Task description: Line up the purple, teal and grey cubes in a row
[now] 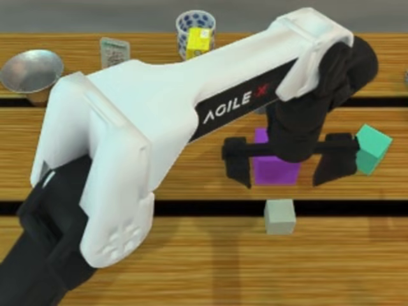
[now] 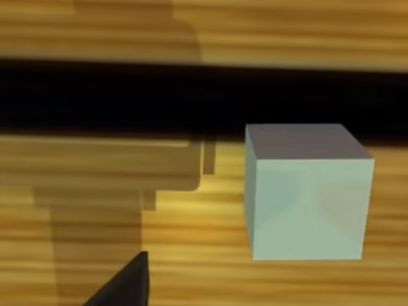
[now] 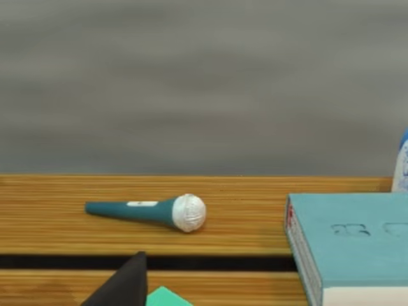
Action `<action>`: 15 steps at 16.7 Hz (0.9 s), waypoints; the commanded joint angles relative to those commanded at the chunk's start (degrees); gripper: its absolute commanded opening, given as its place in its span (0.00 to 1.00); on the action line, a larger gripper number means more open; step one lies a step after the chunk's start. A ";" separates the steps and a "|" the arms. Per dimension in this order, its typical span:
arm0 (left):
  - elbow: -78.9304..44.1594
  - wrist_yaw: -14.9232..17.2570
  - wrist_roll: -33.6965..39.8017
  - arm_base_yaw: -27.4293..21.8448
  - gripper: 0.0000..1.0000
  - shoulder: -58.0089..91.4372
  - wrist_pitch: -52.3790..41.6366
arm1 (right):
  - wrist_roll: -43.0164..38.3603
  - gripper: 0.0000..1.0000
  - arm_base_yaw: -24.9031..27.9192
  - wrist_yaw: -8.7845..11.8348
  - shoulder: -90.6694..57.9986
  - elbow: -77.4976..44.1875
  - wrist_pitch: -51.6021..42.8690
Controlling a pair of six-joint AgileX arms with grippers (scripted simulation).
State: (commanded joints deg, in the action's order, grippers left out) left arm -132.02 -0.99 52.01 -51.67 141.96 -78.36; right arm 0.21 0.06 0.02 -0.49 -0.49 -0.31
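Worktop (image 1: 191,268): wooden planks with dark gaps running left to right.
Back of the worktop: a shiny metal bowl (image 1: 30,69) at the left, a small card (image 1: 115,52) next to it, and a spotted cup (image 1: 195,27) with a yellow box (image 1: 198,42) in front of it.
Right wrist view: a teal microphone (image 3: 153,211) with a white head lies on the wood, and a big teal book (image 3: 350,248) sits near it. A bit of a white and blue thing shows at the edge, too little to name.
In the way: the big white left arm covers much of the top view and hides part of the purple cube.
Left pincer (image 1: 290,159): its two black fingers are wide apart and hold nothing. It hangs right over the purple cube (image 1: 275,169), one finger on each side.
Teal cube (image 1: 372,148): tilted, just beside the pincer's right-hand finger (image 1: 336,167); whether they touch cannot be told.
Grey cube (image 1: 280,216): in front of the purple cube, across a dark gap, apart from the pincer. It fills much of the left wrist view (image 2: 308,191).
Right pincer: only one dark fingertip (image 3: 124,284) shows, so nobody can tell if it is apart or together.
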 joint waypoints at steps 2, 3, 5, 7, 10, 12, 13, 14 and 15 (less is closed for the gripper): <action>2.78 -0.13 -0.38 1.42 1.00 -2.89 1.67 | 1.06 1.00 0.27 0.06 -2.52 -2.53 -1.61; 5.03 -0.22 -0.71 2.57 1.00 -5.23 3.02 | 1.89 1.00 0.46 0.08 -4.57 -4.57 -2.89; 11.18 -0.42 -1.67 5.64 1.00 -11.66 6.65 | 4.07 1.00 0.90 0.09 -10.22 -10.19 -6.36; 19.42 -0.62 -3.21 9.64 1.00 -20.58 11.44 | 6.86 1.00 1.42 0.05 -18.05 -17.55 -10.93; 35.00 -0.86 -6.82 16.73 1.00 -38.06 20.20 | 11.71 1.00 2.27 -0.06 -33.23 -30.21 -19.12; 47.03 -0.96 -10.26 21.85 1.00 -51.50 26.84 | 15.35 1.00 2.93 -0.14 -45.51 -39.48 -25.37; 53.40 -0.99 -12.29 24.44 1.00 -58.48 30.30 | 17.22 1.00 3.27 -0.18 -52.02 -44.18 -28.61; 59.88 -1.00 -14.53 27.02 1.00 -65.49 33.83 | 19.11 1.00 3.63 -0.20 -58.63 -48.88 -31.88; 66.39 -0.99 -16.94 29.54 1.00 -72.46 37.39 | 20.99 1.00 4.00 -0.23 -65.23 -53.55 -35.14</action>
State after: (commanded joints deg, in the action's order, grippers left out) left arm -65.64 -1.98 35.07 -22.12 69.50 -40.97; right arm 21.20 4.06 -0.21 -65.72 -54.04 -35.44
